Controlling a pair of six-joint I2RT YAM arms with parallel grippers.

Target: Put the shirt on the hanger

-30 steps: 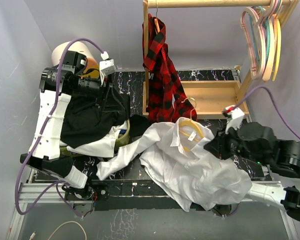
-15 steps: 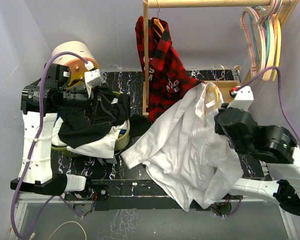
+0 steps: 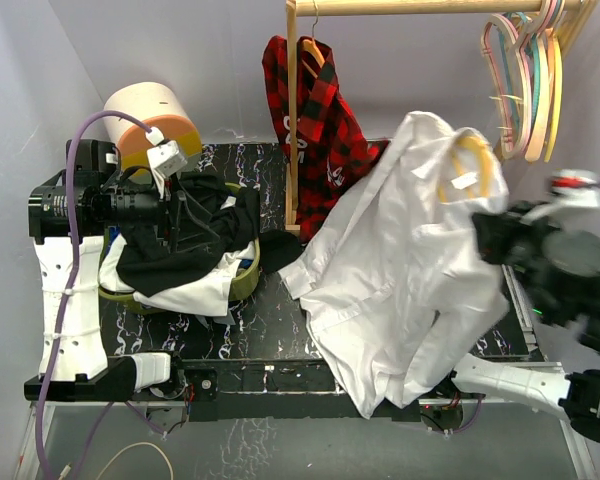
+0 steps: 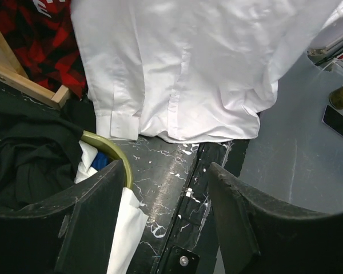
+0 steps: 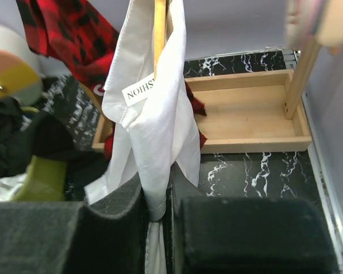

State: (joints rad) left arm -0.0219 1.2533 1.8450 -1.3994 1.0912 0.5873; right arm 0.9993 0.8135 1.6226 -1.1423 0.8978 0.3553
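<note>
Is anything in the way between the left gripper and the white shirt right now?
Nothing visible does. In the left wrist view, the open left gripper faces bare table, and beyond that the hanging hem of the shirt. The basket of clothes sits beside that path, not across it.

L arm (image 3: 65,270) stands upright at far left, wrist bent level toward centre. Left gripper (image 4: 166,168): jaws wide apart, holding nothing. R arm (image 3: 550,270) is up high, blurred. Right gripper (image 5: 160,197) is pinched tight on shirt (image 5: 154,125) cloth.

shirt (image 3: 400,260) hanging, draped on hanger (image 3: 447,175) | right arm (image 3: 550,265) just beside it | plaid shirt (image 3: 315,110) on rack (image 3: 291,150) just behind
</note>
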